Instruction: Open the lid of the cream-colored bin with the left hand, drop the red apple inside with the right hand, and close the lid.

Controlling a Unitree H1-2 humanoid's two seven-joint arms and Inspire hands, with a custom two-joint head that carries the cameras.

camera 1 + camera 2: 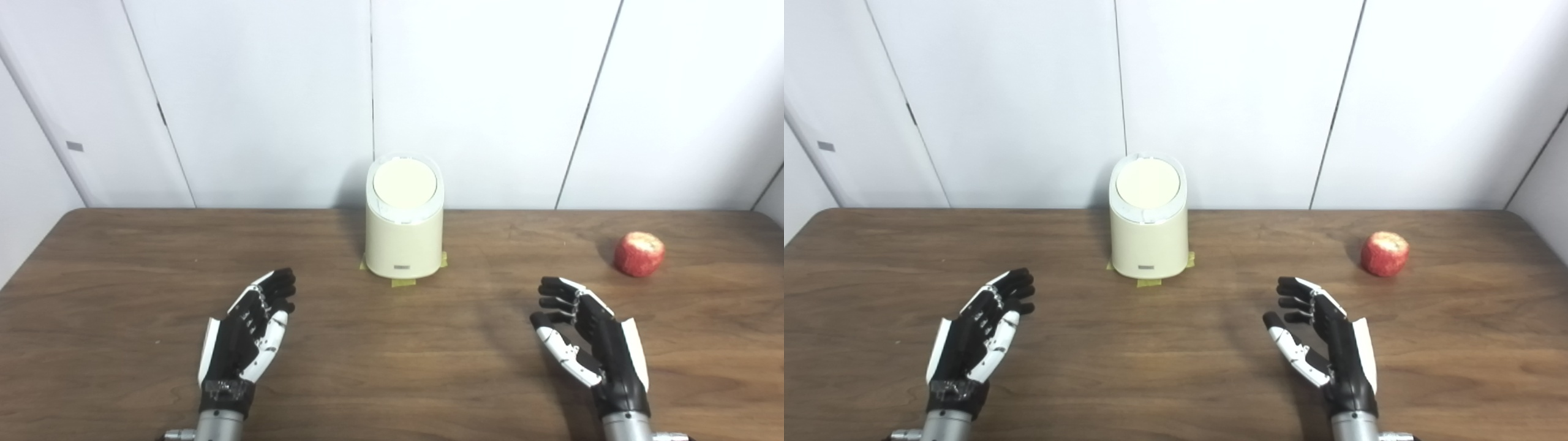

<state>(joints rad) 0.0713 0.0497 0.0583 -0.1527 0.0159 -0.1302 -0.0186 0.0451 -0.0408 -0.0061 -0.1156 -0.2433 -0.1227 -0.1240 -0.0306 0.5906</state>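
Two robot hands hover low over the brown wooden tabletop (392,367), both empty, palms turned inward toward each other. The left robot hand (248,334) sits at about 7 o'clock from the middle of the tabletop, its fingers (278,288) extended and slightly spread, gripping nothing. The right robot hand (591,337) sits at about 5 o'clock, its fingers (554,294) loosely curled but apart, with the black-tipped white thumb (560,349) held away from them, also gripping nothing.

At 12 o'clock, near the far edge of the tabletop and close to the white panelled wall (490,92), stands the cream-colored bin (403,245). It is upright, and its round lid (405,182) lies shut, tilted a little toward the camera. Small pieces of yellowish tape (403,282) show on the tabletop at the foot of the bin, at the front and at both sides.

The red apple (639,253) rests on the tabletop at about 2 o'clock, well apart from the bin and beyond the right robot hand, at roughly 1 o'clock from that hand. Its top looks pale and mottled. Neither robot hand touches the bin, the lid or the apple.
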